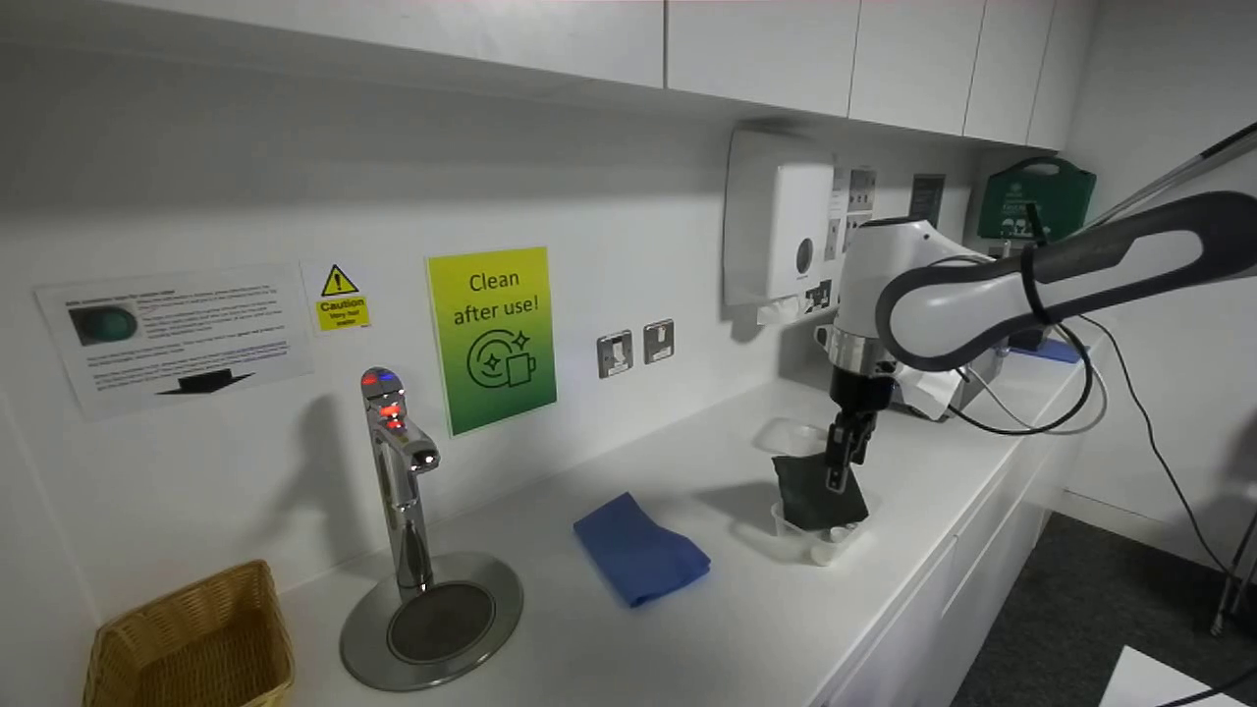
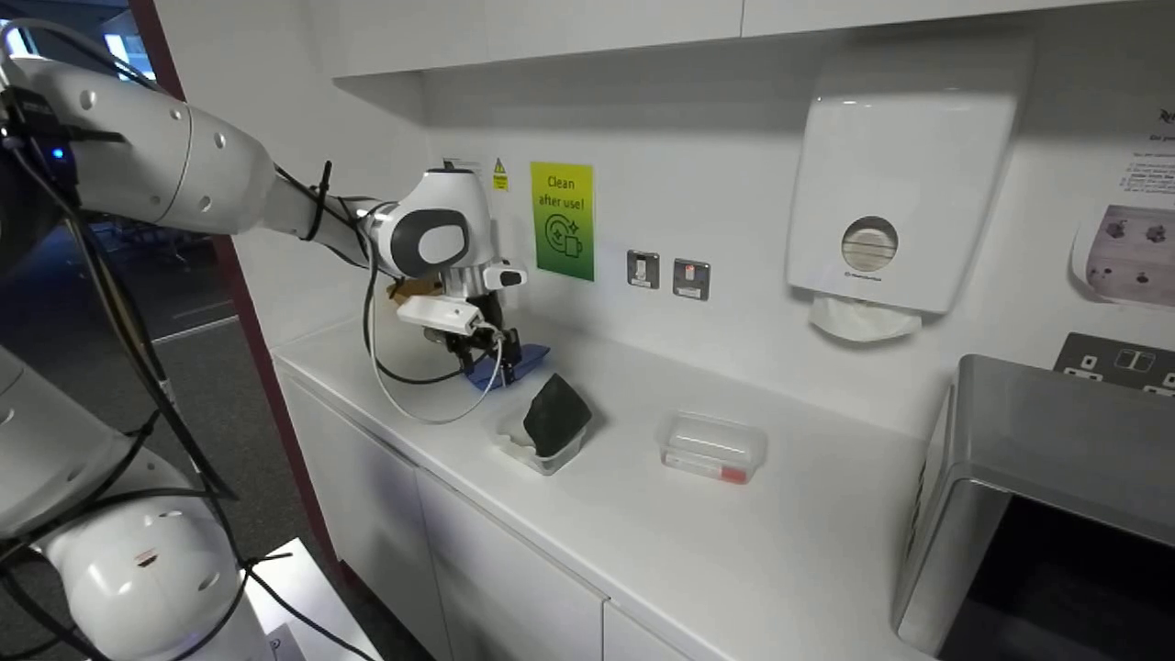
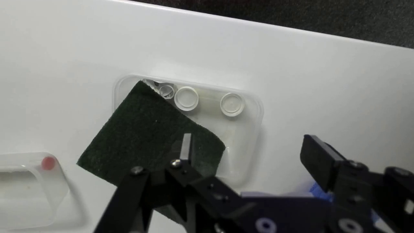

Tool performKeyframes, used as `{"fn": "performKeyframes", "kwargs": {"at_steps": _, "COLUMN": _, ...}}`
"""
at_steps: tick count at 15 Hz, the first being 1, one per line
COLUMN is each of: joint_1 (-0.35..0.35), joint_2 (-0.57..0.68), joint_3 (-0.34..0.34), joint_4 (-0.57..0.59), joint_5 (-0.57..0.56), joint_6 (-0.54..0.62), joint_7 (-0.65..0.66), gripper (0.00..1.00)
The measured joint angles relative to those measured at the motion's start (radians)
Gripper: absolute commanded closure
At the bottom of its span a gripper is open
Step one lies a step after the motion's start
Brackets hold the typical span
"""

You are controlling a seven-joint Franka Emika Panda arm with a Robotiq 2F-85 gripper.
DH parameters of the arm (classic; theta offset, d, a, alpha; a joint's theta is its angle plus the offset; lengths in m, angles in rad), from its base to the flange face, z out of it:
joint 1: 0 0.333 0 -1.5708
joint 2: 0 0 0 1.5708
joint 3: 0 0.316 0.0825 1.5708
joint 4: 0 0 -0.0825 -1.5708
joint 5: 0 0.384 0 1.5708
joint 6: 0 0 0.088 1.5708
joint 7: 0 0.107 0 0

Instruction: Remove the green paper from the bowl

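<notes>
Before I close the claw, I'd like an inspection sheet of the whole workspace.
Surface: white counter, its front edge close to the bowl.
Bowl: clear, rectangular; two round white pieces inside.
Green paper: tilted in the bowl, sticking out past its rim.
Clutter: blue cloth; clear container with something red at one end.
Claw: open; no grip on the paper.
Cables: white cable hangs in a loop by the claw.
Surroundings: tap, wicker basket, grey appliance.

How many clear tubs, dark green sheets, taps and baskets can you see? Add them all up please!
Clear tubs: 2
Dark green sheet: 1
Tap: 1
Basket: 1
Total: 5
</notes>
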Motion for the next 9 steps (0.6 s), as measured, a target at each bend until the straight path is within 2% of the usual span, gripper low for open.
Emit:
{"fn": "performKeyframes", "kwargs": {"at_steps": 1, "joint_1": -0.002, "joint_2": 0.000, "joint_3": -0.005, "joint_4": 0.001, "joint_5": -0.016, "joint_6": 0.000, "joint_7": -0.023, "gripper": 0.10}}
{"fn": "performKeyframes", "kwargs": {"at_steps": 4, "joint_1": -0.017, "joint_2": 0.002, "joint_3": -0.064, "joint_4": 0.022, "joint_5": -0.058, "joint_6": 0.000, "joint_7": -0.178, "gripper": 0.00}}
{"fn": "performKeyframes", "kwargs": {"at_steps": 9, "joint_1": -0.042, "joint_2": 0.041, "joint_3": -0.193, "joint_4": 0.102, "joint_5": -0.052, "joint_6": -0.001, "joint_7": -0.508, "gripper": 0.00}}
